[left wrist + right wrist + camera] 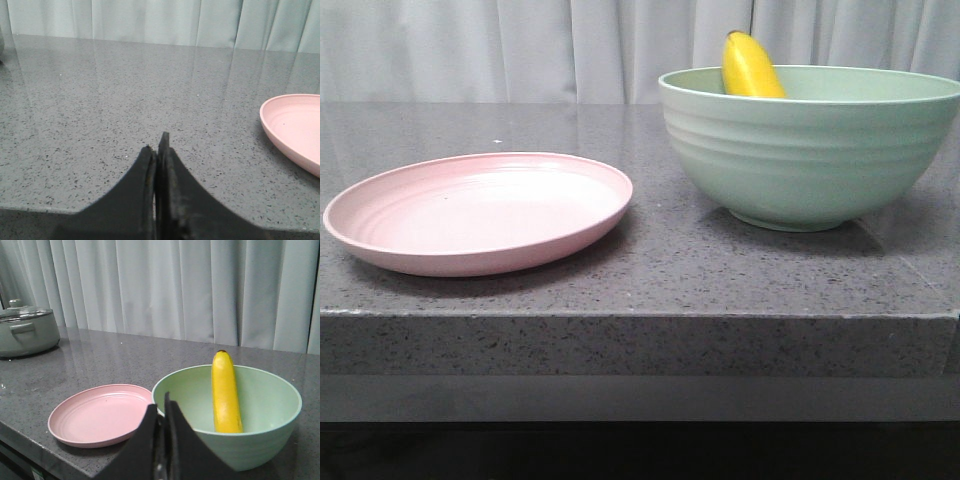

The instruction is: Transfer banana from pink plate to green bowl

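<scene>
Banana (751,66) leans on green bowl (810,150) rim; both jaws together.

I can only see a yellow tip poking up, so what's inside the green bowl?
The banana is inside the green bowl, leaning on its inner wall with its dark tip above the rim. The bowl's front wall covers its very bottom, so nothing there can be seen.

The bench (650,270) is a dark grey, speckled stone slab with a thick square front edge. Two items rest directly on it in the front view: the pink plate (480,212) at 9 o'clock and the green bowl (810,150) at 3 o'clock, set apart by bare stone. The right wrist view shows a lidded grey pot (25,332) standing on the bench, well apart from the plate.
</scene>
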Robot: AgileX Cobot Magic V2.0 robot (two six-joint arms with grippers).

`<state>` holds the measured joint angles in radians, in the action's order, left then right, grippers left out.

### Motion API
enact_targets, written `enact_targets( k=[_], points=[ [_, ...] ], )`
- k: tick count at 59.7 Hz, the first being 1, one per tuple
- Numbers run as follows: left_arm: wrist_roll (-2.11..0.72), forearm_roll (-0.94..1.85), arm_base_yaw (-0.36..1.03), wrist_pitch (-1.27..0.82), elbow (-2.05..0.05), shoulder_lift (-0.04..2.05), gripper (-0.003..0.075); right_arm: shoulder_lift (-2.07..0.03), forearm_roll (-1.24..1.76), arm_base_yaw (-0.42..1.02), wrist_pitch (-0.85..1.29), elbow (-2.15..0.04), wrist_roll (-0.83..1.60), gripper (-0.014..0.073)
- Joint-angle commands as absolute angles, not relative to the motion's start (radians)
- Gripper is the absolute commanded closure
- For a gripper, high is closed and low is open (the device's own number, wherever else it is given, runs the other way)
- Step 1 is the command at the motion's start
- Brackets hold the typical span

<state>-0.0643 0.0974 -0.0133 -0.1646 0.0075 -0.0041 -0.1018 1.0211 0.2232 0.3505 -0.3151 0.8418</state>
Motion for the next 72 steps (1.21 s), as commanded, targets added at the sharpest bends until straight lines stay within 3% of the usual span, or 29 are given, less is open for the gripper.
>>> enact_targets(
  k=[1,33,52,61,72],
  points=[
    [-0.055,0.103,-0.015,-0.072,0.011,-0.023,0.0741,-0.113,1.049,0.224,0.310,-0.340,0.845,0.0699],
    [-0.055,0.103,-0.015,-0.072,0.011,-0.023,0.0741,-0.113,0.934,0.224,0.220,-0.334,0.819,0.0699],
    [-0.055,0.103,-0.015,-0.072,0.011,-0.023,0.0741,-0.113,0.230,0.221,0.052,-0.261,0.116,0.0699],
    [-0.055,0.103,-0.015,-0.072,0.011,-0.023,0.0741,-0.112,0.169,0.167,-0.080,-0.152,0.058,0.0699],
    [-0.055,0.103,-0.015,-0.072,0.011,-0.023,0.0741,-0.024,0.169,0.081,-0.056,-0.031,0.043,0.0699]
  ],
)
